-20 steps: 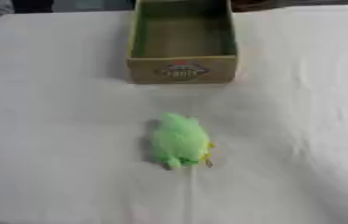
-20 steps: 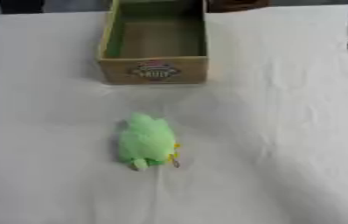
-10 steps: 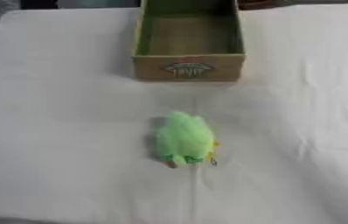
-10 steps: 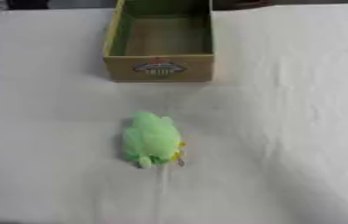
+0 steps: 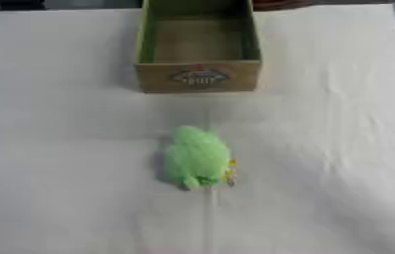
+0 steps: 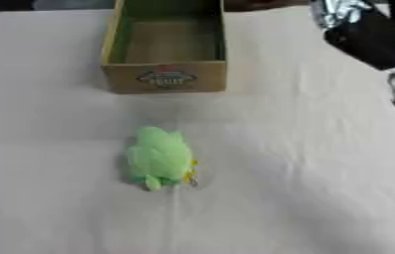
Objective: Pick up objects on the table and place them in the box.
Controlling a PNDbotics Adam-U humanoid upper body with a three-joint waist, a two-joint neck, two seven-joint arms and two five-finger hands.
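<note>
Change since earlier: the right arm point(image 6: 367, 35) now enters at the upper right of the right eye view, where only a thin dark edge showed half a second ago; the toy and box keep their places on the cloth.
Right arm: a black and silver limb, blurred, slanting down from the top edge toward the right edge, above the cloth and well apart from both the box and the toy.
Right hand: I cannot tell whether its fingers are open or curled; nothing shows in its hold.
Left hand: out of sight in both views.
Toy: a fuzzy green plush toy point(image 5: 197, 157) lies just below the centre of the frame, lengthwise toward the box, with small yellow bits at its lower right end.
Box: an open cardboard box point(image 5: 198, 77) sits at the upper centre, green inside, with a diamond-shaped printed label on its near wall; nothing shows inside it.
Relation: the toy rests on the cloth near the box, apart from its near wall.
Table: a white cloth point(image 5: 53, 173) covers the whole surface, slightly wrinkled.
</note>
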